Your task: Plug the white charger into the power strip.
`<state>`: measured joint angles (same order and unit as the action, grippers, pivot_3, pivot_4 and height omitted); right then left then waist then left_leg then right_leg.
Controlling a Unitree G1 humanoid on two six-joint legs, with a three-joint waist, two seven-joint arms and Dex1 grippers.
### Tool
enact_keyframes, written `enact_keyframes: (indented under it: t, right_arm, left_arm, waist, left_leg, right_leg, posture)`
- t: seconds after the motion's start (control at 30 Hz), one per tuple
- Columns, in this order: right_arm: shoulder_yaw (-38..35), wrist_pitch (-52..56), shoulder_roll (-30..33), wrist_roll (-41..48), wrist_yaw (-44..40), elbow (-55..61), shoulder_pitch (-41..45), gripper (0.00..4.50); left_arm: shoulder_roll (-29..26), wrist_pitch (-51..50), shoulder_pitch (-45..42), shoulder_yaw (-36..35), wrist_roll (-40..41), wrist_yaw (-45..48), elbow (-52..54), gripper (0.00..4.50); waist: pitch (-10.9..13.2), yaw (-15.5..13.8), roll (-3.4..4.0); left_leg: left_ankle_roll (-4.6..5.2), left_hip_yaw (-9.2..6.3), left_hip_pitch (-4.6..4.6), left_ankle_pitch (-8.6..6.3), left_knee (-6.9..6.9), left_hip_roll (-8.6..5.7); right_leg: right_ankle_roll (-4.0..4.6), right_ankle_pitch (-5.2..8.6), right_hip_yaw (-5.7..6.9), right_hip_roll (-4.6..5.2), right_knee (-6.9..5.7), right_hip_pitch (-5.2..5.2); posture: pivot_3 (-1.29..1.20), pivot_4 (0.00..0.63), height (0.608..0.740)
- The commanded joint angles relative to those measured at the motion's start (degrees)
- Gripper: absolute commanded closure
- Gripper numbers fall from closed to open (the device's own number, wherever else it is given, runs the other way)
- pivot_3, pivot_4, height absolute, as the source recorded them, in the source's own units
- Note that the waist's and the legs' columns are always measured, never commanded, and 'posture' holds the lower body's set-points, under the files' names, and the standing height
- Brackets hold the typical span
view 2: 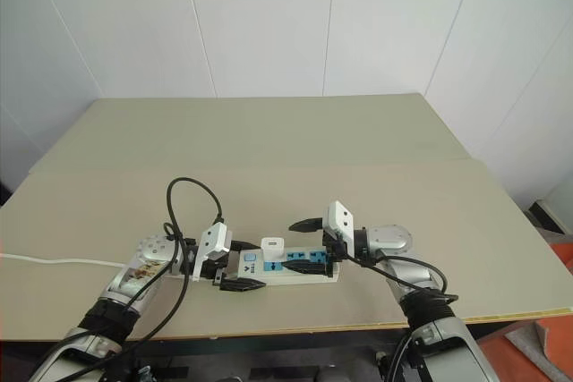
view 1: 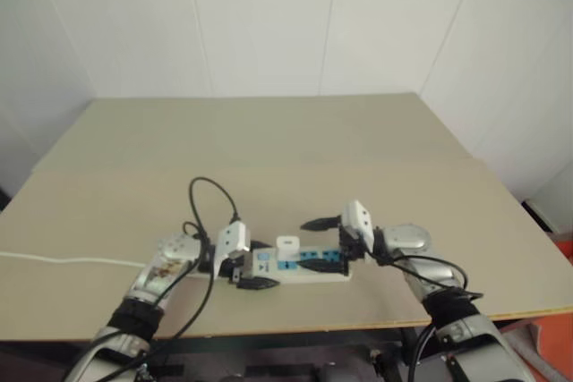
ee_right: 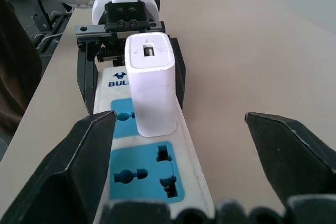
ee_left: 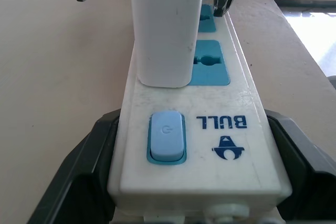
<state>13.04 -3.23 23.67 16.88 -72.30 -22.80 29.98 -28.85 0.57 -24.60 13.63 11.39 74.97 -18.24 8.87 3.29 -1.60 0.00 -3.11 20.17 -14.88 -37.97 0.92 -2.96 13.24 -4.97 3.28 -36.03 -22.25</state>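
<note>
Right gripper [ee_right: 178, 150] jaws spread, level.

White charger's [ee_left: 167, 24] top in full view; prongs hidden in power strip [ee_left: 231, 103].

One long white plastic power strip [view 2: 285, 267] lies on one beige desk [view 2: 269, 149]. One small white cube-like charger [view 2: 272, 247] stands in it. Two black-fingered robot hands flank it, left [view 2: 235, 273] and right [view 2: 304, 243].

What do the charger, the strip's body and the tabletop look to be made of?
White charger: smooth, slightly glossy plastic by its rounded moulded edges. Power strip: glossy white plastic with faint scuffs; its socket faces are matte blue, likely plastic too. Table: matte beige board, probably laminate or painted wood, with a seam across it.
</note>
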Motion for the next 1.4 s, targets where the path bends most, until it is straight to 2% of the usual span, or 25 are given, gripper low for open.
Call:
enact_keyframes:
  t: [0.03,0.17,0.23,0.3,0.43,0.57,0.77,0.9,1.07,1.27,1.4]
  right_arm:
    - [1.6,2.9,0.5,-2.2,-0.3,0.1,-2.5,0.05]
    - [-0.9,3.2,1.7,-1.1,0.4,2.9,-2.3,0.05]
    - [-2.4,3.8,2.5,-0.2,0.8,4.7,-2.2,0.00]
    - [-4.3,5.3,4.0,1.4,0.8,7.4,-2.1,0.00]
    - [-7.1,7.0,6.8,3.1,0.4,11.6,-2.7,0.00]
    - [-9.2,8.0,9.5,4.1,0.3,14.8,-4.0,0.00]
    - [-14.0,10.9,13.6,6.9,1.1,20.1,-7.7,0.00]
    - [-17.4,12.2,16.2,8.4,2.4,24.7,-12.9,0.00]
    - [-23.0,13.7,20.1,7.3,8.0,28.2,-18.2,0.00]
    - [-30.9,17.0,23.4,11.7,8.5,32.0,-25.7,0.00]
    - [-34.0,16.1,26.3,9.4,9.0,33.4,-29.5,0.00]
  left_arm:
    - [-1.0,-0.9,1.4,1.4,-1.5,0.9,-0.6,1.19]
    - [-0.4,-1.2,1.0,1.0,-0.8,0.4,0.0,1.19]
    - [-0.1,-2.4,0.8,0.1,0.8,0.6,0.8,0.48]
    - [0.0,-3.7,0.9,-1.2,2.7,0.7,2.7,0.05]
    - [-1.1,-6.2,1.4,-3.1,5.5,1.0,7.8,0.05]
    - [-1.9,-8.5,2.2,-4.2,7.6,0.6,12.6,0.05]
    - [-6.9,-15.2,4.4,-9.1,14.8,2.9,19.5,0.05]
    - [-10.2,-15.6,6.6,-12.4,15.5,2.0,21.0,0.05]
    - [-14.5,-15.4,9.3,-16.7,15.2,0.7,21.8,0.05]
    - [-17.3,-16.4,13.3,-21.1,15.9,-2.8,24.8,0.05]
    - [-19.6,-18.8,18.1,-26.2,18.5,-4.6,30.2,0.05]
  waist:
    - [0.0,0.0,-0.02]
    - [0.0,0.0,-0.02]
    - [0.0,-0.1,-0.01]
    - [0.1,-0.3,0.05]
    - [0.5,-0.6,0.16]
    - [0.5,-0.7,0.16]
    - [0.6,-0.7,0.15]
    - [0.7,-0.8,0.17]
    - [0.8,-0.8,0.18]
    - [0.9,-1.0,0.15]
    - [1.0,-0.7,0.15]
  left_leg:
    - [0.00,0.00,0.00,0.00,0.00,0.00]
    - [0.00,-0.01,0.01,0.00,0.00,-0.01]
    - [0.00,-0.01,0.03,0.00,0.00,-0.02]
    - [0.00,0.00,0.08,0.00,0.00,-0.05]
    - [-0.01,0.01,0.27,0.00,0.00,-0.06]
    - [-0.03,-0.02,1.05,0.02,-0.06,-0.06]
    - [-0.03,0.00,1.09,0.02,-0.06,-0.08]
    - [-0.03,0.00,1.09,0.02,-0.06,-0.07]
    - [-0.03,0.04,1.08,0.02,-0.06,-0.07]
    - [-0.03,0.04,1.11,0.02,-0.06,-0.06]
    - [-0.04,0.10,1.10,0.02,-0.05,-0.03]
  right_leg:
    - [0.01,-0.01,0.00,0.00,0.00,0.00]
    - [0.02,-0.01,0.01,0.01,-0.01,-0.01]
    - [0.02,-0.01,0.01,0.02,0.00,-0.03]
    - [0.01,-0.01,0.00,0.05,-0.02,-0.08]
    - [0.02,-0.02,0.00,0.07,-0.03,-0.29]
    - [0.12,-0.10,-0.01,0.07,-0.17,-1.13]
    - [0.11,-0.10,0.01,0.11,-0.15,-1.15]
    - [0.09,-0.09,0.02,0.11,-0.11,-1.13]
    - [0.08,-0.08,0.01,0.11,-0.10,-1.13]
    - [0.07,-0.08,0.02,0.12,-0.04,-1.12]
    - [0.06,-0.07,-0.02,0.11,-0.05,-1.12]
  posture:
    - [0.00,0.150,0.740]
    - [0.00,0.150,0.740]
    - [0.00,0.150,0.740]
    - [0.00,0.150,0.740]
    - [0.00,0.150,0.740]
    - [0.00,0.150,0.740]
    - [0.00,0.150,0.740]
    - [0.00,0.150,0.740]
    - [0.00,0.150,0.740]
    - [0.00,0.150,0.740]
    - [0.00,0.150,0.740]
